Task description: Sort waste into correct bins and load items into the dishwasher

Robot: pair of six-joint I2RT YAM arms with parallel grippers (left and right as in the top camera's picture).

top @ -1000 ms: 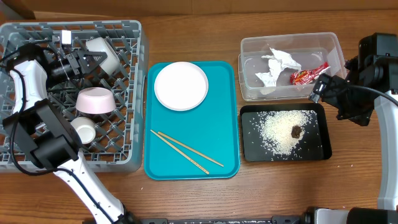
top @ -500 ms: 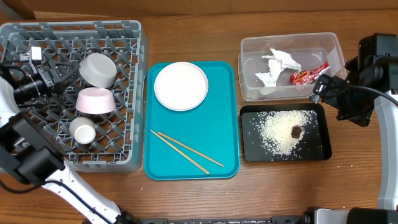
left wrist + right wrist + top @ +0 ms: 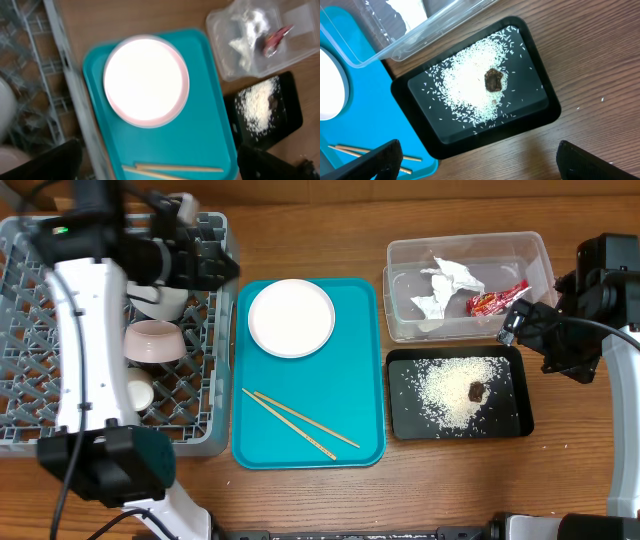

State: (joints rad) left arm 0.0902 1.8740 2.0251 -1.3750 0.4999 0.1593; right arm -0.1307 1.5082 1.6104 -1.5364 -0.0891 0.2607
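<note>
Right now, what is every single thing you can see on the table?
dish rack: 1, grey, left side
grey bowl: 1, in the rack, partly hidden
pink bowl: 1, in the rack
cup: 1, white, in the rack
teal tray: 1, middle
plate: 1, white, on the teal tray
chopsticks: 2, wooden, on the teal tray
clear tub: 1, right side
tissue pieces: 2 clumps, white, in the tub
wrapper: 1, red, in the tub
black tray: 1, beside the tub
rice: many grains, white, in the black tray
food scrap: 1, brown, on the rice
table: 1, brown wood
left gripper: 1, black, open, over the rack's edge
right gripper: 1, black, open, by the tub's corner
</note>
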